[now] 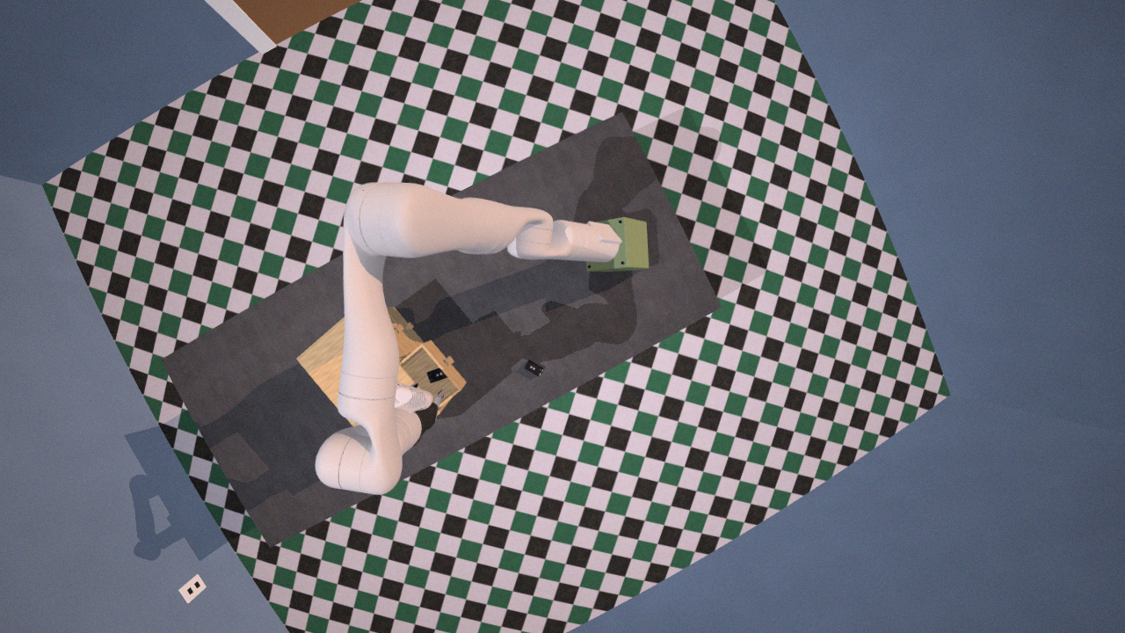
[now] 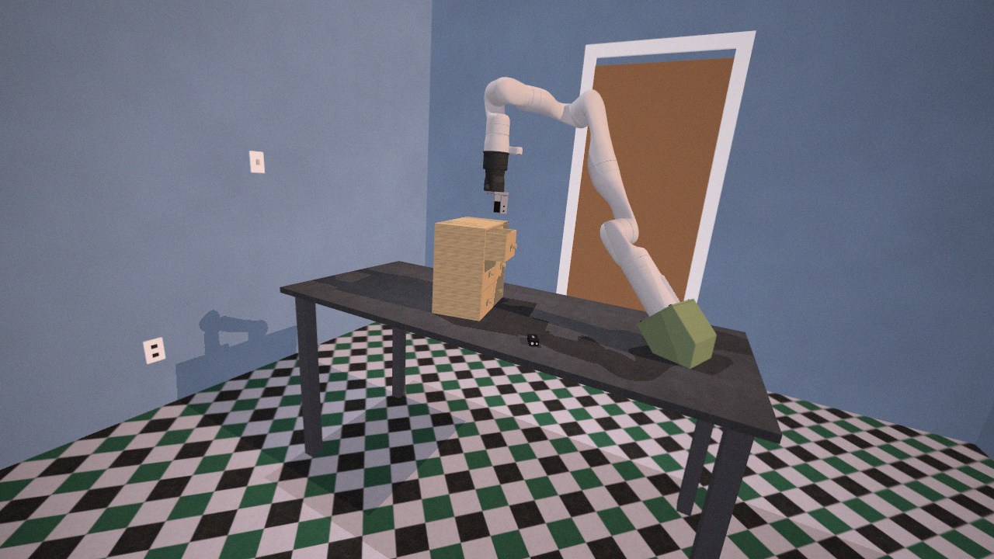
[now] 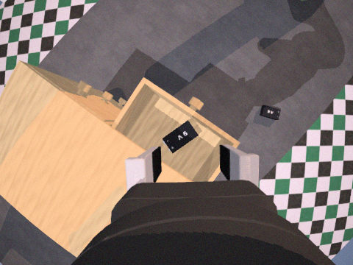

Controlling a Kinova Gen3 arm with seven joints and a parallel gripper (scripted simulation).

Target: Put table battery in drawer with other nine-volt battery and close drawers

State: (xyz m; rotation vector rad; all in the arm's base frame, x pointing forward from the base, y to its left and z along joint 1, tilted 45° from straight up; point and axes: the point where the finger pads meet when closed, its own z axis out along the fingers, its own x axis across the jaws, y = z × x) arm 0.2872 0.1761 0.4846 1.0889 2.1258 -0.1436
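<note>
The small wooden chest (image 1: 318, 358) (image 2: 458, 271) (image 3: 73, 158) stands upright on the table. One upper drawer (image 2: 511, 244) (image 3: 165, 93) is pulled out and looks level. In it lies a black nine-volt battery (image 1: 435, 375) (image 3: 180, 136), marked "9V". The other drawers look pushed in, though their fronts are partly hidden. The second black battery (image 1: 533, 367) (image 2: 533, 339) (image 3: 270, 112) lies on the table in front of the chest, beyond the open drawer. My gripper (image 2: 500, 206) (image 3: 190, 158) is open and empty, pointing down above the open drawer and the chest's front edge.
The green base block (image 1: 635, 243) (image 2: 677, 333) of the arm stands near the far end of the table (image 1: 487, 188) (image 2: 375, 278). The battery on the table lies near a long edge. Knobs (image 3: 84, 88) of other drawers stick out beside the open drawer.
</note>
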